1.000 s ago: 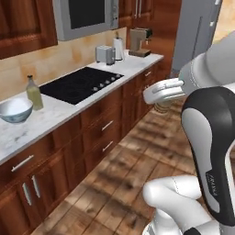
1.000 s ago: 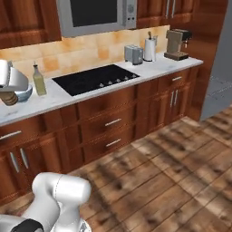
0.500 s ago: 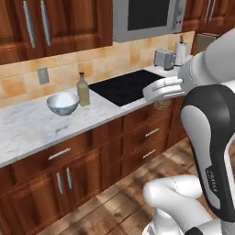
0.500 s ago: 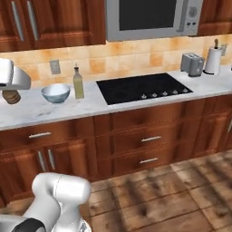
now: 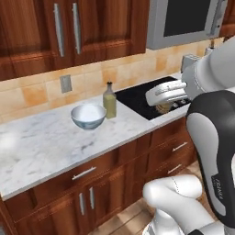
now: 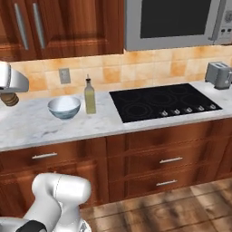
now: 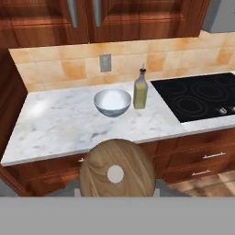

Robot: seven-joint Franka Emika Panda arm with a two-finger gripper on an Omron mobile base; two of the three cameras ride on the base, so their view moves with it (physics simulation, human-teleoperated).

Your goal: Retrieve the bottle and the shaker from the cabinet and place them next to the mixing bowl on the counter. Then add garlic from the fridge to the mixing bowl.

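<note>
My gripper (image 5: 165, 100) is shut on the shaker (image 5: 160, 109), a small brown wooden cylinder that hangs under the hand, held in the air in front of the counter (image 5: 46, 142). In the hand view the shaker's round wooden top (image 7: 115, 172) with a pale centre hole sits close at the bottom. In the right base view the shaker (image 6: 10, 99) is at the far left. The pale blue-white mixing bowl (image 5: 88, 116) (image 6: 64, 107) (image 7: 112, 102) stands on the marble. The bottle (image 5: 109, 101) (image 6: 90, 96) (image 7: 140, 92) of yellow-olive liquid stands upright just right of it.
A black cooktop (image 6: 163, 102) lies right of the bottle, with a microwave (image 6: 172, 22) above and a toaster (image 6: 218, 74) at the far right. Wall doors with steel bar handles (image 5: 64, 30) hang over the counter. Bare marble (image 7: 59, 124) stretches left of the bowl.
The whole picture has slid right as the base turned left toward the counter, bringing the bowl and bottle toward the middle. The hand keeps the shaker in the same pose.
</note>
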